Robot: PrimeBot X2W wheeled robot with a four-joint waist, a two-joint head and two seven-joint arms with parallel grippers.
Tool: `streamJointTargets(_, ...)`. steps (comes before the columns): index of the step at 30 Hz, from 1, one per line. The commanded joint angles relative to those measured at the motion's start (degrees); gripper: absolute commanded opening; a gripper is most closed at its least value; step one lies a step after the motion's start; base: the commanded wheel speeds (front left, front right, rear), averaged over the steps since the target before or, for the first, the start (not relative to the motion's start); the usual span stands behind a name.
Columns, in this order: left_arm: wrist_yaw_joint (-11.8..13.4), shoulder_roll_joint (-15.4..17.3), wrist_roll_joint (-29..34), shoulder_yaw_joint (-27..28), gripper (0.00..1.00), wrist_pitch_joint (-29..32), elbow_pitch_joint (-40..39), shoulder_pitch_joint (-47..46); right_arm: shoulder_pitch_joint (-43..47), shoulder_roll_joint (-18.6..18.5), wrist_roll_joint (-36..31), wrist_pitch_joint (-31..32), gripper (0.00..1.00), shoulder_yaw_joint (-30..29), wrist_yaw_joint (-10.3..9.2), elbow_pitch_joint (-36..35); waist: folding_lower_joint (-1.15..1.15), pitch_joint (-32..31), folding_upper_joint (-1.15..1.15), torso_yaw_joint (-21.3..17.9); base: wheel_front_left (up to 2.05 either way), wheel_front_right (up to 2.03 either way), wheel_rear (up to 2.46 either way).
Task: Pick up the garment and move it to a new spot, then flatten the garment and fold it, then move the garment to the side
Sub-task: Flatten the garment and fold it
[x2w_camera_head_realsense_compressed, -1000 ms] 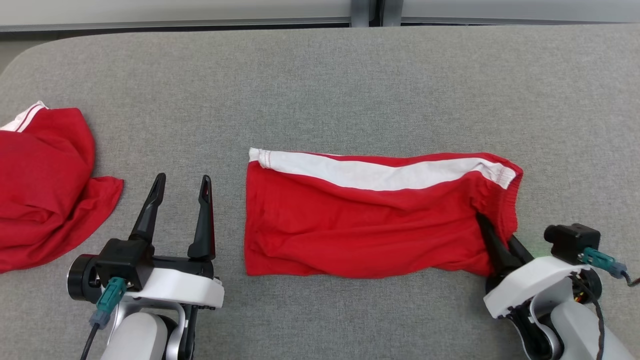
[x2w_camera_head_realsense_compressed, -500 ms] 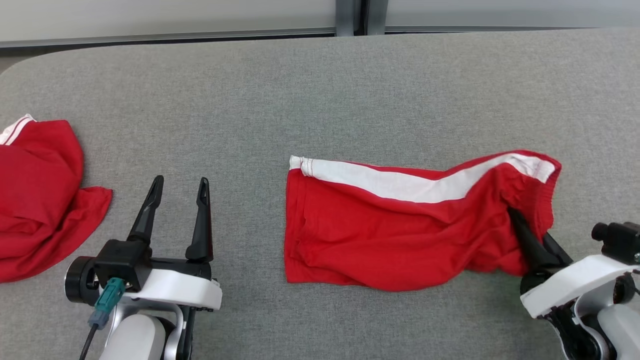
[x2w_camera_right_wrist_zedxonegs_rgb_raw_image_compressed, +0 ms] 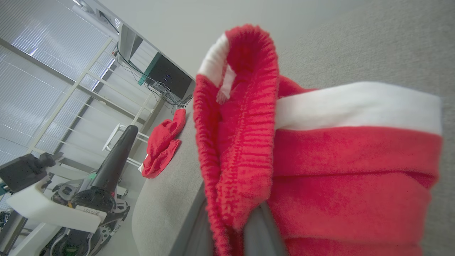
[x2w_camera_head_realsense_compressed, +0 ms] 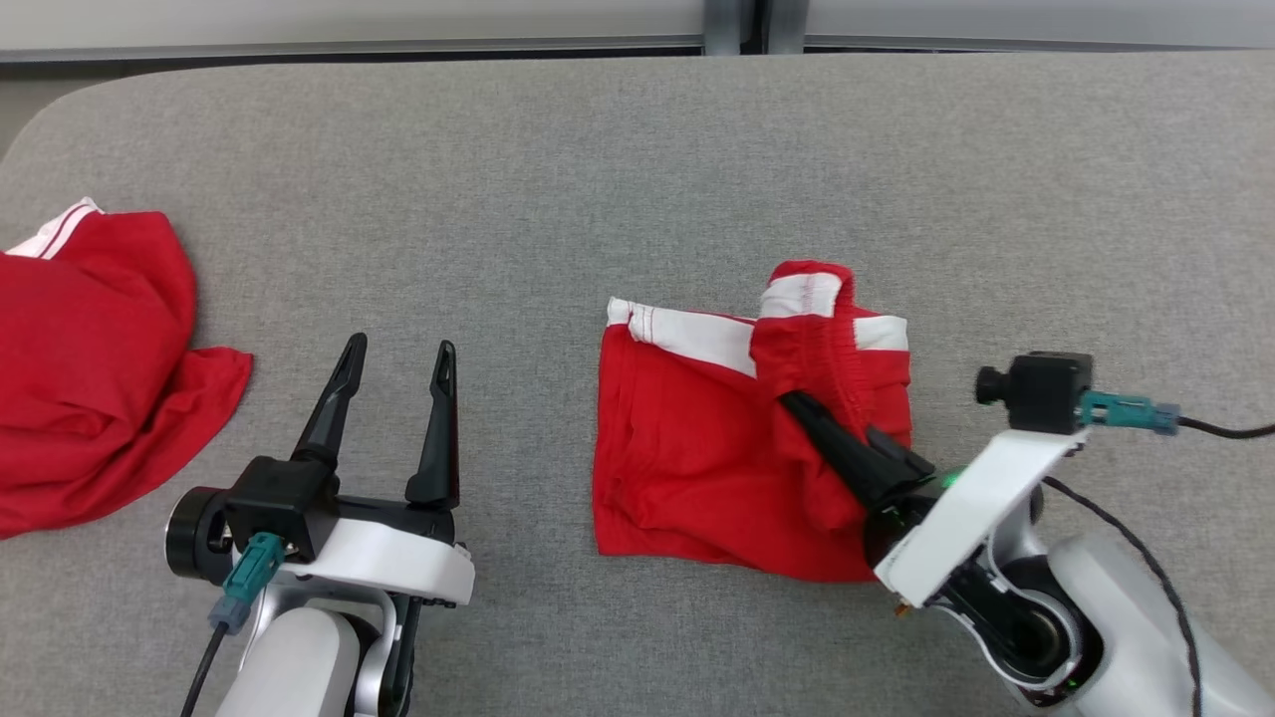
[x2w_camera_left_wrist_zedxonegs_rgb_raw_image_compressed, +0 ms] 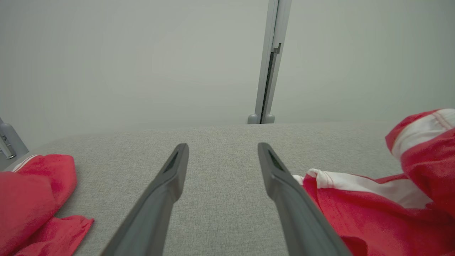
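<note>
On my feed the grey fabric-covered desk (x2w_camera_head_realsense_compressed: 558, 179) carries two things: a red garment (x2w_camera_head_realsense_compressed: 687, 468) with a white stripe, right of centre, one end raised, and a crumpled red cloth (x2w_camera_head_realsense_compressed: 90, 358) at the left edge.

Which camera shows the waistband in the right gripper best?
Right wrist view: the waistband hangs close and sharp, ribbing clear. Head view shows it small, held up by the right gripper over the shorts. Left wrist view catches its edge.
</note>
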Motion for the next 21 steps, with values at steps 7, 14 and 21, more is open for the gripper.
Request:
streamJointTargets(7, -0.33, -0.43, -0.58, -0.36, 1.00, -0.76, 1.23, -1.88, -6.49, 5.24, -4.77, -3.38, 0.00, 6.06, 0.02, 12.38, 0.00, 1.36, 0.00, 2.47, 0.00, 0.00, 0.00)
streamJointTargets(14, -0.03, -0.65, -0.76, -0.48, 1.00, -1.25, 1.99, -1.78, -9.88, 8.67, -7.92, -9.11, 1.00, 10.50, 0.02, 18.16, 0.00, 1.57, 0.00, 2.63, 0.00, 0.00, 0.00)
streamJointTargets(21, 0.08, -0.56, -0.76, -0.54, 1.00, -1.54, 2.55, -2.08, -12.17, 7.32, -13.23, -19.26, 1.00, 12.70, 0.02, 16.30, 0.00, 1.21, 0.00, 1.79, 0.00, 0.00, 0.00)
